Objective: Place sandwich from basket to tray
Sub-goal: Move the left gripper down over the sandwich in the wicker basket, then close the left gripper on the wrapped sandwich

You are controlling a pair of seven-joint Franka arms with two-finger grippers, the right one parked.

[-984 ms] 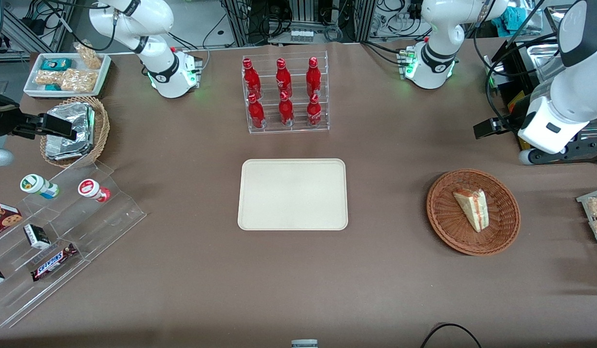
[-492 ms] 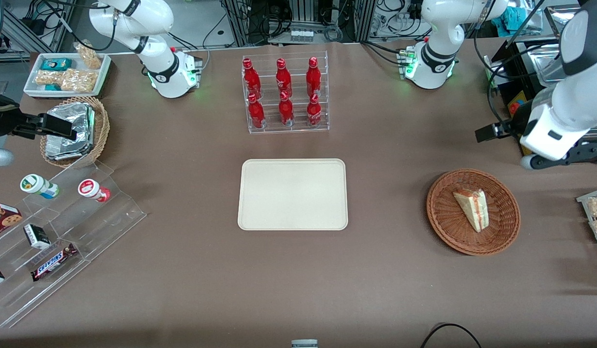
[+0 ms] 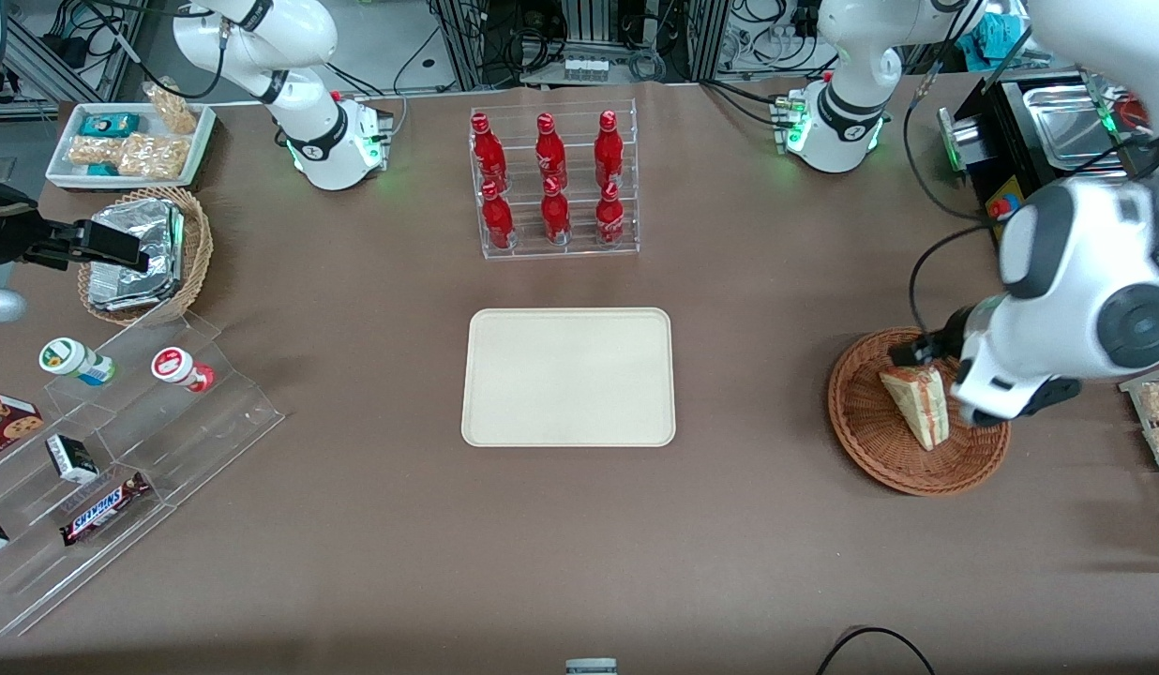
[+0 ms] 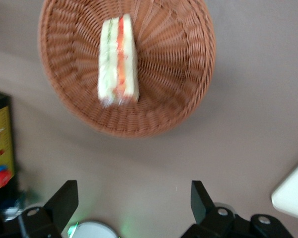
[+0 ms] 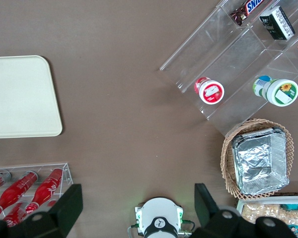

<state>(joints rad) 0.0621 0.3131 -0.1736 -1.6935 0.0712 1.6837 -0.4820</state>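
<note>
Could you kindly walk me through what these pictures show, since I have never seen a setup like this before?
These are two robot arms at a brown table. One picture looks down from the front; the other two come from cameras on the arms' wrists. The working arm's gripper, jaws open and holding nothing, is above the brown wicker basket, where a sandwich lies. The cream tray at mid-table is its destination. A rack of red bottles, foil packets and snacks stand around.
</note>
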